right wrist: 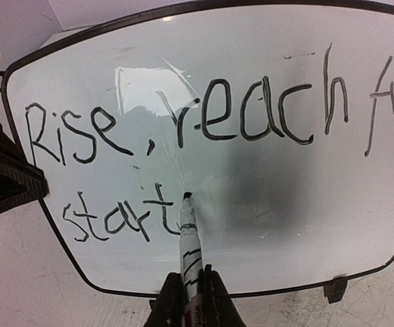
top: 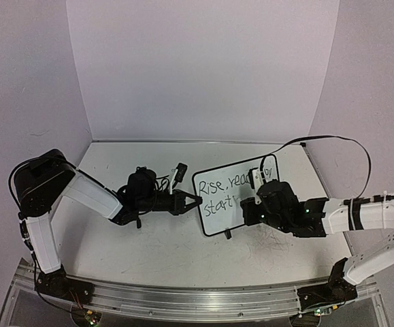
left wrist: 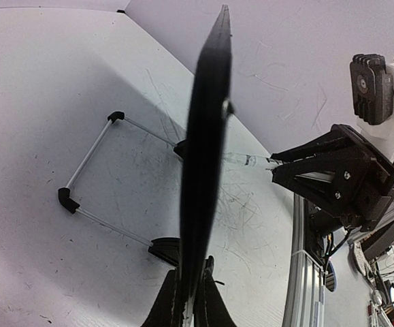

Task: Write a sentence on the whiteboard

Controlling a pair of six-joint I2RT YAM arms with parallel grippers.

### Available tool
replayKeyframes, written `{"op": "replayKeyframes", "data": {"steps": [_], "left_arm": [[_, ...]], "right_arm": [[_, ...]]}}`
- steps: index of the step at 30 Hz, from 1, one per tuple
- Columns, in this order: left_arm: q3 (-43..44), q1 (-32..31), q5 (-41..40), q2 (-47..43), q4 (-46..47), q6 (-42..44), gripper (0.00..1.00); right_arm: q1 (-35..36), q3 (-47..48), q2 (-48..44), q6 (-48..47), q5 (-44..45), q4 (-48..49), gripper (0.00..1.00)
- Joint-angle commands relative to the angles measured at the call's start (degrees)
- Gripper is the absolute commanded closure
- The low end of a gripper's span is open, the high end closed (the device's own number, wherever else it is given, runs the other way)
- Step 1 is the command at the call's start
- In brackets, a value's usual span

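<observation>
We brace the small black-framed white whiteboard (top: 217, 219), propped on the scuffed white worktop (top: 169, 252), with our left claw (left wrist: 191, 293) clamped tight on its edge, apparently so pen pressure cannot shift it. Our right claw (right wrist: 191, 300) pinches the white black-tipped marker (right wrist: 188, 235), tip touching the board just after "start" in the black handwritten sentence (right wrist: 183, 122).

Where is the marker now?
In the right wrist view, the marker is in the right gripper, its tip at the whiteboard just right of "start".
</observation>
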Motion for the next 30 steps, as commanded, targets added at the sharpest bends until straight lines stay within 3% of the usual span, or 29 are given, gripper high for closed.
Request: {"op": "replayKeyframes", "data": {"steps": [1,30], "left_arm": [[0.6,-0.4,0.4,-1.7,-4.3,-0.3,1.00],[0.7,-0.4,0.4,-1.6,-4.7,-0.3,1.00]], "right_arm": [[-0.1,0.3,0.6,-0.5,-0.3,1.7,1.00],[0.7,-3.8,-1.7,3.7,1.7,-2.2,1.00]]}}
